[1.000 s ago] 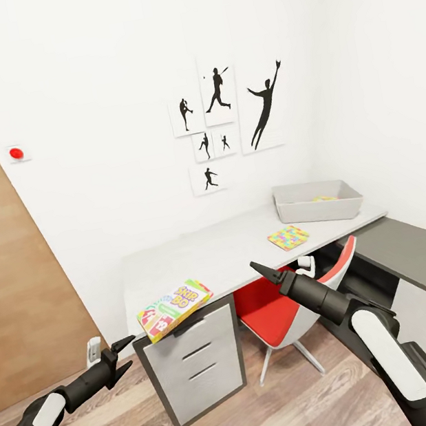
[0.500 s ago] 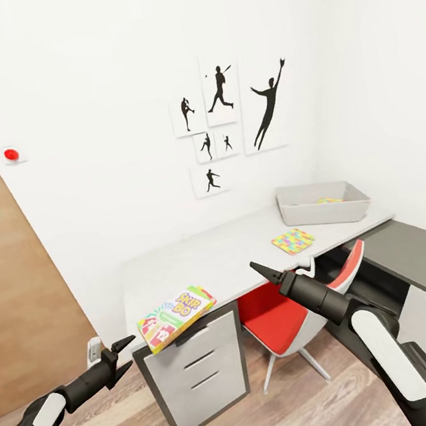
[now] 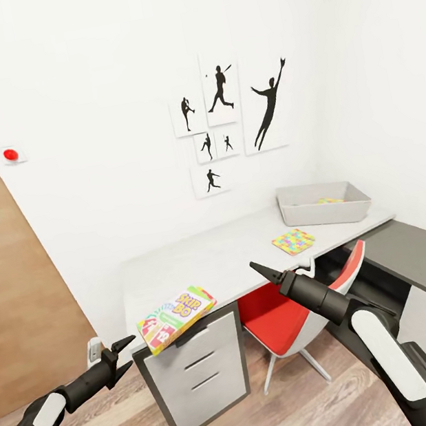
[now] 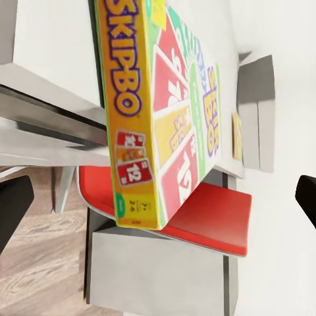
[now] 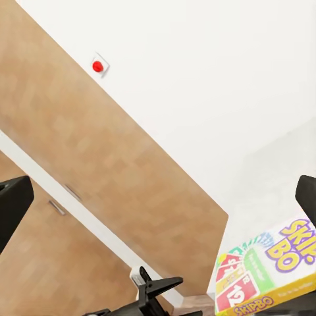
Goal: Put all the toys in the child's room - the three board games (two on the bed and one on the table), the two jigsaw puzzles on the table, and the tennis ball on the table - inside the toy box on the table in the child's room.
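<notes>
Right now your left gripper [image 3: 121,357] hangs with its black fingers spread and nothing between them, low beside the near corner of the long pale grey-white desk [image 3: 200,260]. Just ahead of it and a little above, the flat orange-and-green Skip-Bo game box [image 3: 175,314] lies on that corner, its near edge jutting past the desk front over the grey drawer unit [image 3: 199,372]; the left wrist camera looks straight at the box's orange side [image 4: 128,112].

Your right gripper [image 3: 264,272] is raised in front of the desk edge, above the red and white chair [image 3: 286,312]. In the right wrist view its two dark fingertips [image 5: 13,204] stand far apart at the frame edges, so it is released and empty.

Beyond the right gripper, the thin multicolour jigsaw square [image 3: 293,241] lies flat on the desk. Farther still sits the shallow pale grey toy box [image 3: 323,203] at the desk's far end, with a small patch of yellow-green showing inside it, too small to identify.
</notes>
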You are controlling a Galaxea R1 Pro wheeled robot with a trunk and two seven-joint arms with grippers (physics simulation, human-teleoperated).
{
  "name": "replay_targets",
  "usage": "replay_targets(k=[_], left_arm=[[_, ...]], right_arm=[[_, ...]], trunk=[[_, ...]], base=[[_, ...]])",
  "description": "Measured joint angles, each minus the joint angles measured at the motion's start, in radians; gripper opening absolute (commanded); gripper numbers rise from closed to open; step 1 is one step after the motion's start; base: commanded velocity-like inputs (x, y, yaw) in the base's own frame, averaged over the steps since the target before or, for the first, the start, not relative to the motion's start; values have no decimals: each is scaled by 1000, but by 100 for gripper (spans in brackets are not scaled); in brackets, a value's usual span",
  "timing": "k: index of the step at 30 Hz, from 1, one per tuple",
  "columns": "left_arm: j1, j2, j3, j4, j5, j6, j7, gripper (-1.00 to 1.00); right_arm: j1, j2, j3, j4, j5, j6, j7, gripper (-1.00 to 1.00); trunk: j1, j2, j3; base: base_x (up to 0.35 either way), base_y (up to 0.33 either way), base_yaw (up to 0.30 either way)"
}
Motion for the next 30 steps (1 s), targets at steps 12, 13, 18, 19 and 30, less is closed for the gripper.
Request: replay_targets(k=[12,13,18,19,30], left_arm=[[0,0,0,0,0,0,0,100],[0,0,0,0,0,0,0,100],[0,0,0,0,0,0,0,100],[0,0,0,0,0,0,0,100],[0,0,0,0,0,0,0,100]], right_arm=[[0,0,0,0,0,0,0,100],[0,0,0,0,0,0,0,100],[0,0,0,0,0,0,0,100],[0,0,0,0,0,0,0,100],[0,0,0,0,-1,0,0,100]], trunk=[[38,-70,-31],[38,-70,-31],[38,-70,-31],[38,-70,-31],[65,-119,-53]], base=[[0,0,0],[0,0,0],[0,0,0],[0,0,0],[0,0,0]])
